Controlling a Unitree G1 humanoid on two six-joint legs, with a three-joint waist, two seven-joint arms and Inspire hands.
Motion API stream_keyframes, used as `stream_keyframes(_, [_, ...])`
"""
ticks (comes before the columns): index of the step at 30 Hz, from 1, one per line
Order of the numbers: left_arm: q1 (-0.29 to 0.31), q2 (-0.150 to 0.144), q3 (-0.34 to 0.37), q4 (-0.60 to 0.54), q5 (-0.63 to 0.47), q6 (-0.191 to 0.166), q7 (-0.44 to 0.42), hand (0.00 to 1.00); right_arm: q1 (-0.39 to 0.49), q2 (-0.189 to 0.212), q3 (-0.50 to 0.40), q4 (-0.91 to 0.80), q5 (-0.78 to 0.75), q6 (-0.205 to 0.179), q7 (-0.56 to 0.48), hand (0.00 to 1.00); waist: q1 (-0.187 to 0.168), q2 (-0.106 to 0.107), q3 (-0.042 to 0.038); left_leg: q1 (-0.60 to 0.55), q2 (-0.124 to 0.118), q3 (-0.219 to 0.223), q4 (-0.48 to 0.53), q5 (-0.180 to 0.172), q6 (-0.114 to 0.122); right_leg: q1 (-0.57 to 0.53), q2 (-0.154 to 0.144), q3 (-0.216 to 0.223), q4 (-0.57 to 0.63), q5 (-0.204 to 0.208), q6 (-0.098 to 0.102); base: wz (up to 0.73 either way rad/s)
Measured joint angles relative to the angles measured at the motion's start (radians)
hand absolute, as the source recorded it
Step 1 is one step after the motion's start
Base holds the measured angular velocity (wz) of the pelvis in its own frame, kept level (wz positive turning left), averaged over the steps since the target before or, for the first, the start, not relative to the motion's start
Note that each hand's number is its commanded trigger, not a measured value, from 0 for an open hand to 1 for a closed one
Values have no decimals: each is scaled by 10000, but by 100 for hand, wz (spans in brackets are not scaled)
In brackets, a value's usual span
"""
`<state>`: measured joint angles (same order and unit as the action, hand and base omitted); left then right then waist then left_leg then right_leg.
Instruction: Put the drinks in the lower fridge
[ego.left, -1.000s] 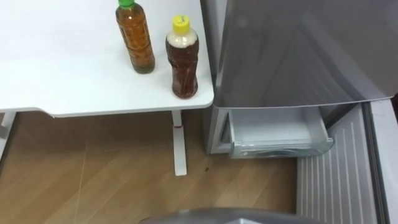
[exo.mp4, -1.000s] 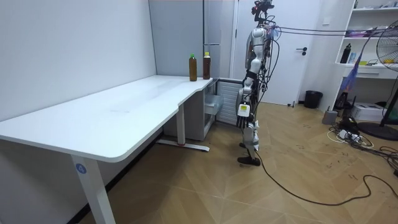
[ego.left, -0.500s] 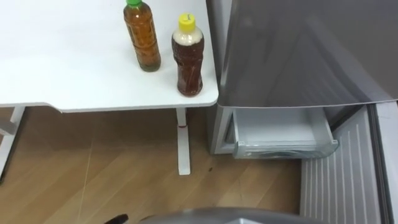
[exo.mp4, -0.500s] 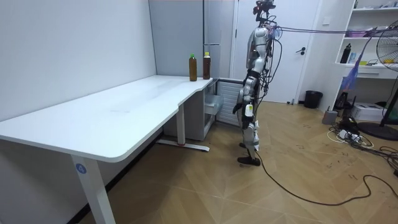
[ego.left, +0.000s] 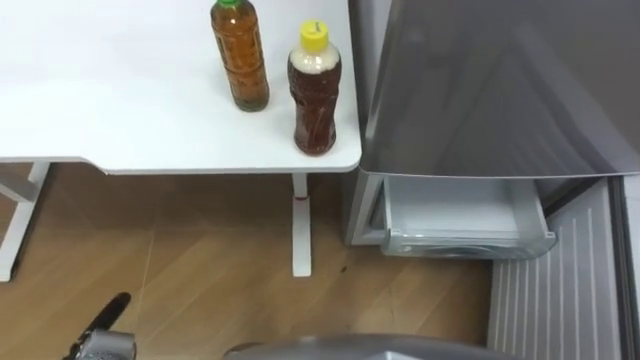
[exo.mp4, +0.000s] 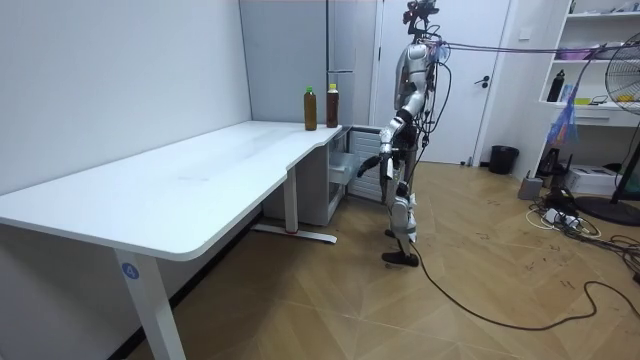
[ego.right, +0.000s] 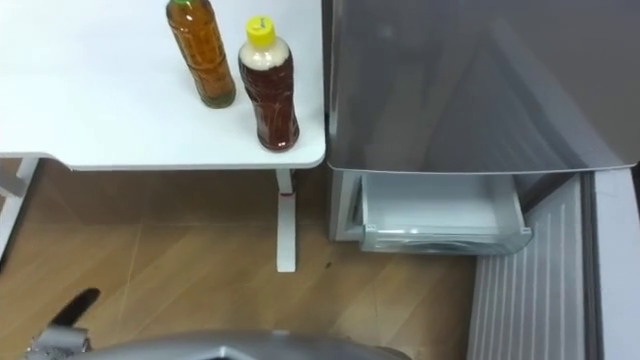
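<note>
Two drinks stand upright near the right corner of the white table (ego.left: 120, 110). One is a green-capped bottle (ego.left: 240, 55) of amber drink. The other is a yellow-capped bottle (ego.left: 315, 95) of darker drink, closer to the table's edge. Right of the table is the grey fridge (ego.left: 490, 90) with its upper door closed. Below it, the lower drawer (ego.left: 460, 215) is pulled out and nothing lies in it. My left hand (ego.left: 108, 322) comes up at the lower left, low over the floor and well short of the bottles. In the room view my left arm (exo.mp4: 365, 165) reaches forward toward the drawer.
The opened lower fridge door (ego.left: 560, 290) stands at the right, beside the drawer. A white table leg (ego.left: 300, 225) drops to the wooden floor (ego.left: 200, 280) just left of the fridge. I stand on that floor facing the fridge and the table's corner.
My left arm has swung up and forward from my side, bringing the left hand into the eye view's lower left. The camera shifted slightly. The bottles and the drawer stay put.
</note>
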<state>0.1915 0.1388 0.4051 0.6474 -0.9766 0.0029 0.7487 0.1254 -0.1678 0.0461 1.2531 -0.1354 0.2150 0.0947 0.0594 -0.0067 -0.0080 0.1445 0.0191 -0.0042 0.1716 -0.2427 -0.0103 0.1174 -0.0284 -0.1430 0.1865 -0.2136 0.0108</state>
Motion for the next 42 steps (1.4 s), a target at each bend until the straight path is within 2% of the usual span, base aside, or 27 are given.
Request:
stream_keyframes(4, [9, 38, -173, -1497, 659, -423, 973, 0, 150, -74, -5, -166, -9, -172, 40, 0, 25, 72, -5, 54, -4, -24, 16, 1, 2, 30, -8, -1, 39, 0, 0, 0])
stream_keyframes(10, [105, 69, -384, -3065, 2315, -951, 1643, 0, 247, -165, -10, -184, 35, -437, 180, 0, -12, 99, -1, 53, -8, -28, 31, 2, 2, 35, -18, -29, 37, -1, 2, 0])
stream_keyframes(12, [101, 71, -467, -3532, 2840, -1004, 1752, 0, 251, -165, -8, -181, 15, -461, 188, 0, -24, 99, -2, 68, -14, -57, 48, 2, 2, 43, -26, -54, 35, 0, 2, 2])
stream_keyframes(16, [95, 106, -968, -4337, 4729, -1342, 1795, 0, 245, -185, 32, -79, -2, -638, 317, 0, -67, 32, 21, 57, -42, -241, 87, 4, 5, 96, -47, -146, 28, -1, 3, 7])
stream_keyframes(21, [86, 166, -1115, -5838, 5592, -1368, 1543, 0, 213, -190, 73, 8, -61, -889, 580, 0, -155, -70, 66, 53, -51, -295, 112, 4, 5, 148, -52, -207, -12, -3, 7, 5])
stream_keyframes(23, [48, 327, -1113, -6428, 6003, -1439, 1204, 0, 165, -190, 69, 123, -110, -992, 629, 0, -231, -67, 68, 42, -52, -288, 125, 4, 5, 154, -53, -212, -14, -3, 7, 0])
stream_keyframes(26, [-65, 527, -1148, -7200, 6030, -1458, 594, 0, 126, -213, -8, 237, -161, -1059, 753, 0, -322, -41, 84, -10, -53, -275, 159, 4, 5, 155, -53, -213, -11, -4, 8, 0])
stream_keyframes(29, [-314, 747, -1426, -7275, 6218, -1451, -242, 0, 28, -256, -6, 374, -168, -1048, 1005, 0, -385, 36, 128, -25, -54, -277, 160, 4, 5, 163, -55, -237, -6, -9, 14, 0])
stream_keyframes(33, [-368, 753, -1563, -7337, 6359, -1312, -1195, 0, -158, -258, -4, 630, -184, -1053, 1153, 0, -553, 68, 137, -32, -54, -245, 175, 4, 5, 92, -54, -219, 6, -14, 19, 0])
stream_keyframes(36, [-466, 765, -1947, -8057, 6337, -1128, -1829, 0, -286, -258, 11, 921, -198, -1049, 1285, 0, -592, 78, 149, -119, -58, -265, 182, 5, 5, 35, -55, -211, -9, -4, 23, 0])
stream_keyframes(38, [-563, 800, -2302, -8605, 6341, -1131, -2599, 0, -409, -260, 75, 1114, -180, -1096, 1326, 0, -584, 143, 192, -98, -60, -259, 175, 5, 5, 79, -58, -204, -5, -4, 24, 0])
stream_keyframes(41, [-892, 830, -2573, -8666, 6367, -1118, -3405, 0, -507, -292, 108, 1279, -199, -1144, 1364, 0, -699, 259, 270, -104, -54, -257, 178, 5, 5, 75, -56, -223, -6, -4, 24, 0])
stream_keyframes(42, [-904, 830, -2580, -8691, 6367, -1103, -3562, 0, -518, -311, 106, 1278, -225, -1141, 1367, 0, -741, 290, 270, -122, -53, -255, 178, 5, 5, 62, -56, -222, -6, -4, 23, 0])
